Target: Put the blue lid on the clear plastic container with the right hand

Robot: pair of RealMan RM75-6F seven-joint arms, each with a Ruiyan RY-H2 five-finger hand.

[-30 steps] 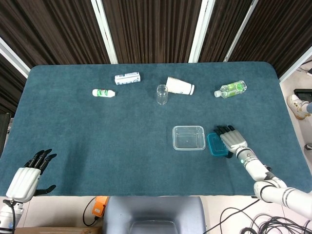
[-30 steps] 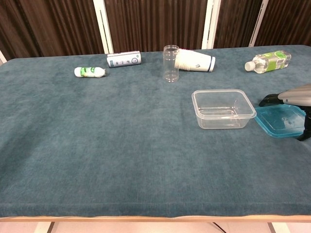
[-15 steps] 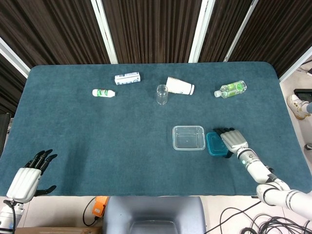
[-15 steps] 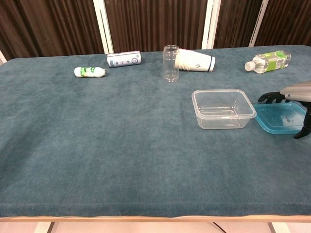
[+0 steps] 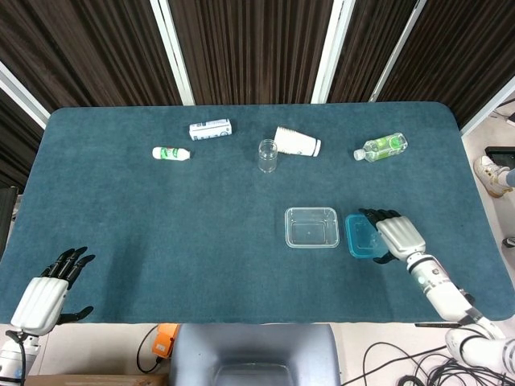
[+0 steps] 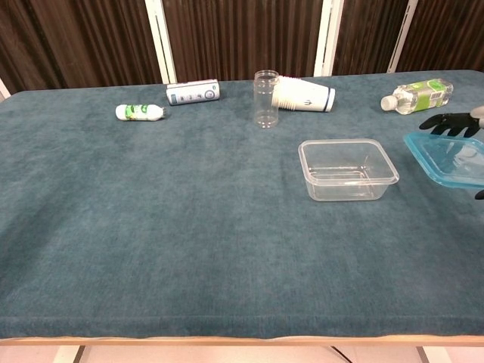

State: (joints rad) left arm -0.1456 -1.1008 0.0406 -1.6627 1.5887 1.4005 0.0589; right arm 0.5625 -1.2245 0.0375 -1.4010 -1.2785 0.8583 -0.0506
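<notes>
The clear plastic container (image 5: 311,227) (image 6: 347,169) stands open on the teal table, right of centre. Just to its right the blue lid (image 5: 362,236) (image 6: 448,158) is lifted off the cloth and tilted, held by my right hand (image 5: 397,236) (image 6: 456,123), whose dark fingers lie over its far edge. In the chest view only the fingertips and thumb show at the frame's right border. My left hand (image 5: 47,290) hangs open off the table's near left corner, holding nothing; the chest view does not show it.
Along the far side lie a small white bottle (image 5: 171,153), a white can (image 5: 210,129), an upright clear cup (image 5: 267,155), a stack of paper cups on its side (image 5: 298,142) and a green-labelled water bottle (image 5: 381,146). The table's right edge (image 5: 480,201) is close to my right hand.
The right hand has taken hold of the blue lid and raised it off the table, tilted. The container and the left hand have not moved.
</notes>
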